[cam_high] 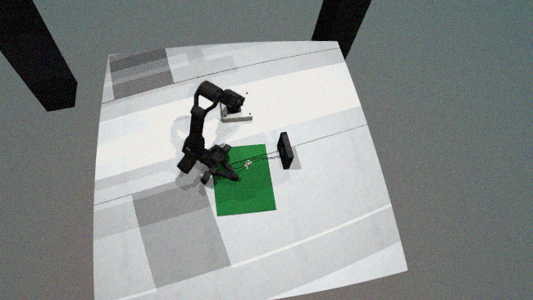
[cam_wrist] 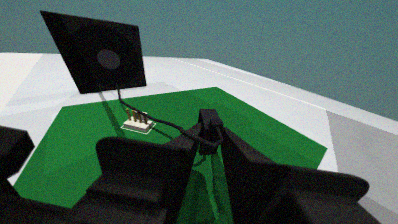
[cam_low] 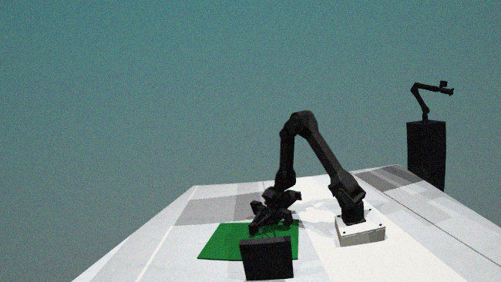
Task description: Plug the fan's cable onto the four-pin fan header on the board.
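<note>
Plug (cam_wrist: 209,120): small, black, block-shaped, pinched between the fingertips of the gripper (cam_high: 233,172) (cam_low: 270,229) (cam_wrist: 211,129); fingers nearly together, closed on it. Cable (cam_wrist: 175,126): thin, dark, smooth, curving from the plug to the fan (cam_high: 285,151) (cam_low: 267,259) (cam_wrist: 90,55). Plug is apart from the four-pin header (cam_high: 248,164) (cam_wrist: 137,125), over the board (cam_high: 250,197) (cam_low: 221,246) (cam_wrist: 200,102) in the wrist view. Header: pale, low base, white outline around it, brownish pins standing in a row. Board: flat, green, four-sided. Fan: black, square, upright beside the board, with a round grey hub on the face seen from the wrist. Table top (cam_high: 328,197) (cam_low: 347,266) (cam_wrist: 360,137): pale, with grey patches and thin lines. Exterior view: fan hides part of the board; header not discernible. Top view: plug too small and dark to make out. Plug's underside openings: hidden.
</note>
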{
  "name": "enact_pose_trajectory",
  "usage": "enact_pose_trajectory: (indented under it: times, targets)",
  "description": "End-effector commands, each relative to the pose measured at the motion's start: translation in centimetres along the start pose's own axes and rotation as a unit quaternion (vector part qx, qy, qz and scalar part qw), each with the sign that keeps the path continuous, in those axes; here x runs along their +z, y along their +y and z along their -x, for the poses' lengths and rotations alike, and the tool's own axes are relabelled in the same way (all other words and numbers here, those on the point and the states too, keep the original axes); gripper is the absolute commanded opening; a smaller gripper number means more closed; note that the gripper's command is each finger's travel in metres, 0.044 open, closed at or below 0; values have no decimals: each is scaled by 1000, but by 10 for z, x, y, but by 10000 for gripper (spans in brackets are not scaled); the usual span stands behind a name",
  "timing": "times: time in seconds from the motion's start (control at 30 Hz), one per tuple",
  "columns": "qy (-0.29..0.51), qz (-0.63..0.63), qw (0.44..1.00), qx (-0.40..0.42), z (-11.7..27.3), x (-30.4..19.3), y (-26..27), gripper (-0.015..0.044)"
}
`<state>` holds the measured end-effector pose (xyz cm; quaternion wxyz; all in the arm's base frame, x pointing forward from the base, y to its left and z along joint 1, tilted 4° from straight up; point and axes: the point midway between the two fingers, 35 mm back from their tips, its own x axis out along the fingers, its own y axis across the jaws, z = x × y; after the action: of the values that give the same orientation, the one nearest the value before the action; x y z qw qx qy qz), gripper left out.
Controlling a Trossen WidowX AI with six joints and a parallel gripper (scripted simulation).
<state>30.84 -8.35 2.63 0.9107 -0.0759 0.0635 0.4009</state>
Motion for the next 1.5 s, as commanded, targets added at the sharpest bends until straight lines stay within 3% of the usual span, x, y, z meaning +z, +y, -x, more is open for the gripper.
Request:
enact_pose_trajectory:
  times: [0.0,0.7,0.9,1.47]
  targets:
    - [0,0,1000,0,0,0,0,0]
    - [0,0,1000,0,0,0,0,0]
    - [0,0,1000,0,0,0,0,140]
    - [0,0,1000,0,0,0,0,140]
